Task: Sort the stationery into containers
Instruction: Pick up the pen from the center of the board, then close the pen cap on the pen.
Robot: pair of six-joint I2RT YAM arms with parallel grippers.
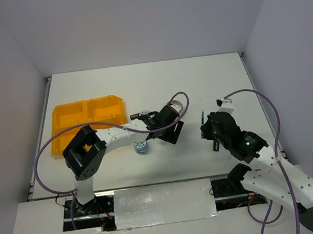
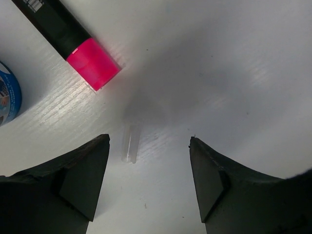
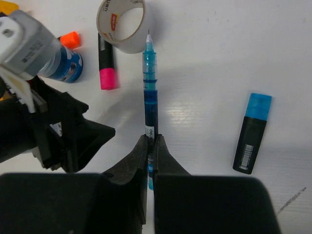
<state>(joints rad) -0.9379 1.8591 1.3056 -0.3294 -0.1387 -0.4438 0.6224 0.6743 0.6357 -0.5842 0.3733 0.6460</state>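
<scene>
**Left tool (image 2: 148, 142) spread over clear tube (image 2: 130, 144), right tool (image 3: 151, 142) clamped on blue pen (image 3: 149, 92)**

Fingers wide apart, nothing held. Clear tube, maybe a pen cap, lies on tabletop (image 2: 234, 73) between them, nearer the left finger. Blue-labelled jar (image 2: 7, 97) off to left tool's left, pink highlighter (image 2: 73, 41) ahead-left. Best: centre over tube, drop low, pinch across its width; thin, likely to roll. Pen tip points ahead of right tool. Orange tray (image 1: 89, 120) well apart, on left tool's side.
</scene>
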